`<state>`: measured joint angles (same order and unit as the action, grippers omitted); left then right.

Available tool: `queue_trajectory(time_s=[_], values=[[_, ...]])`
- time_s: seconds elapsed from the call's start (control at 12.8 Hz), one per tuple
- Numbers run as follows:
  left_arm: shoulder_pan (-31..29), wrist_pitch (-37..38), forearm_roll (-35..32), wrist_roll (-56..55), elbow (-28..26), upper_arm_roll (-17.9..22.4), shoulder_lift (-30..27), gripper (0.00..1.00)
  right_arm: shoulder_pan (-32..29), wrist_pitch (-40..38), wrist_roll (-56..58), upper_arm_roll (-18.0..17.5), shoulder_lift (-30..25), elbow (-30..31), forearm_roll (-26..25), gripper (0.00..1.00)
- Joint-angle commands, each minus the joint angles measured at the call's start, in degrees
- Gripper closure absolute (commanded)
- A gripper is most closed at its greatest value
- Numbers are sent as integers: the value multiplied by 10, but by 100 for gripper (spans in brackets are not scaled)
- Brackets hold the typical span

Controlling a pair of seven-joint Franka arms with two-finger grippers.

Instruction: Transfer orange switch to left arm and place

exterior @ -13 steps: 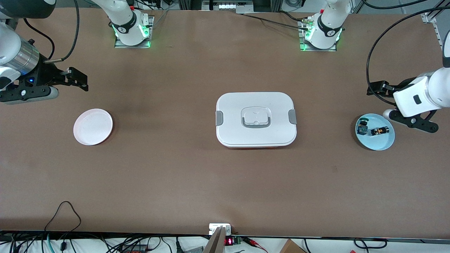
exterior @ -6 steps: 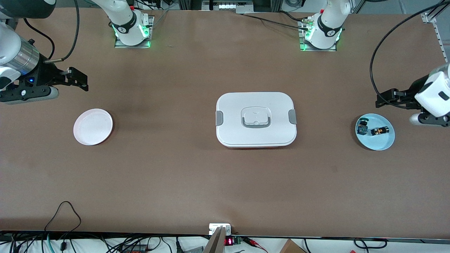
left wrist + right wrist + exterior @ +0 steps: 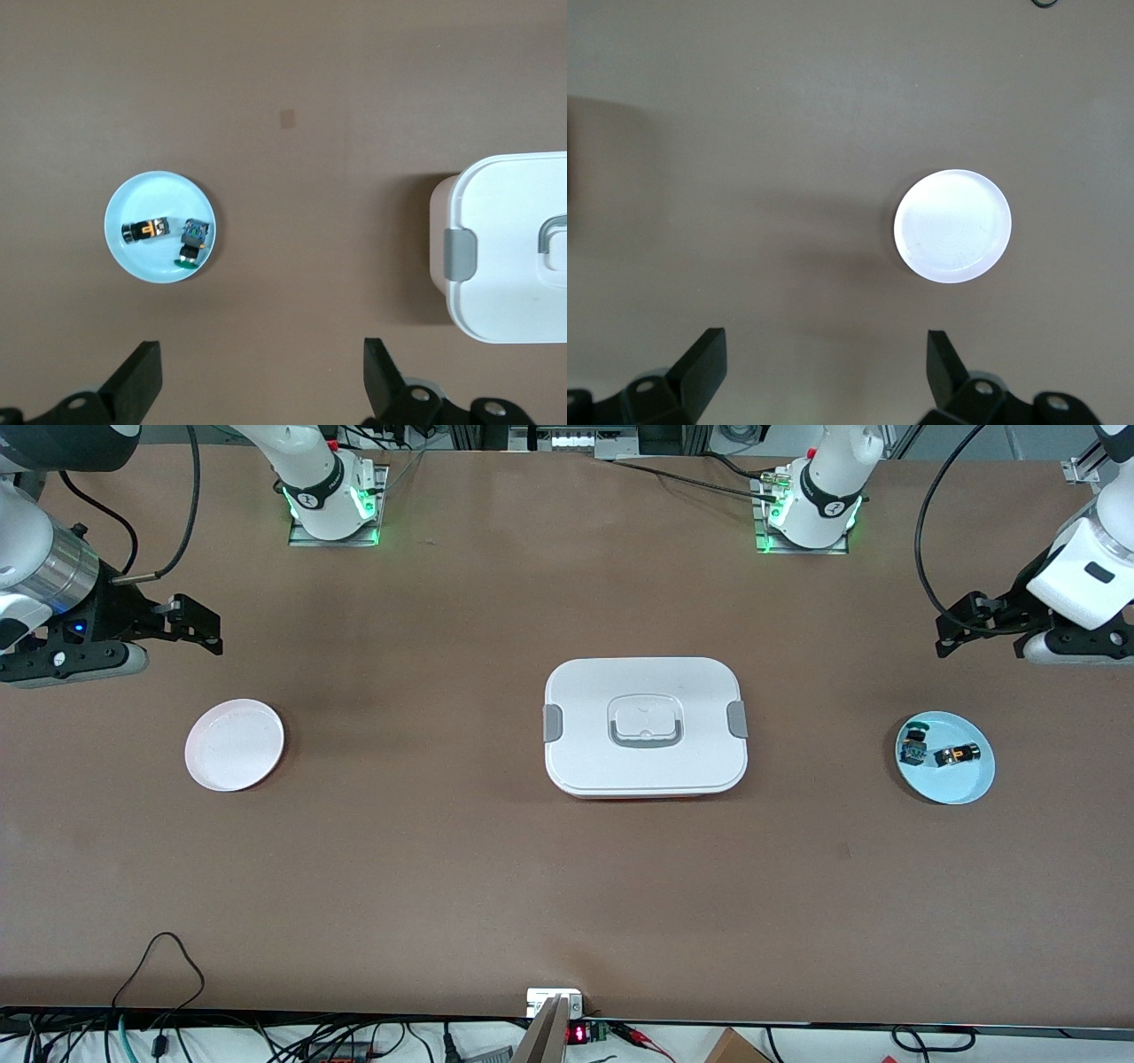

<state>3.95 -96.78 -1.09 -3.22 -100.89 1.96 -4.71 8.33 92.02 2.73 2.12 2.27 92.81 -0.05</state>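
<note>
The orange switch (image 3: 959,755) lies on a light blue plate (image 3: 967,788) at the left arm's end of the table, beside a similar block with teal parts (image 3: 912,747). In the left wrist view the switch (image 3: 146,229) and the plate (image 3: 133,199) show far below. My left gripper (image 3: 952,627) is open and empty, up in the air over bare table beside the blue plate; its own view (image 3: 263,372) shows the jaws wide apart. The white box (image 3: 645,726) stands mid-table, and its end shows in the left wrist view (image 3: 505,257). My right gripper (image 3: 205,624) waits open and empty over bare table; its own view (image 3: 824,367) shows the same.
A white empty plate (image 3: 234,744) lies at the right arm's end of the table and shows in the right wrist view (image 3: 952,226). Cables hang along the table's front edge (image 3: 159,957). Brown table surface lies between the box and each plate.
My left gripper has risen and moved away from the blue plate toward the bases' side of the table. The right arm has not moved. The switch stays on the plate.
</note>
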Motion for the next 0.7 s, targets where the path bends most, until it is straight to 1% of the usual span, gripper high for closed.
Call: queue_trajectory(time_s=[0.0,0.08,0.23,0.39,0.63], values=[[4,-9,1,-4,-3,7,3,0,-2,-11,-2,0,-4,-4,9,0],[4,-11,1,-4,2,3,11,0,-2,-11,-2,0,-4,-5,9,0],[-21,-10,0,-5,3,-27,9,0,-2,-11,-2,0,-4,-4,9,0],[-37,-8,1,-3,3,-29,9,0,-2,-11,-2,0,-4,-4,9,0],[-38,-5,1,-4,3,-29,11,0,-2,-11,-2,0,-4,-5,9,0]])
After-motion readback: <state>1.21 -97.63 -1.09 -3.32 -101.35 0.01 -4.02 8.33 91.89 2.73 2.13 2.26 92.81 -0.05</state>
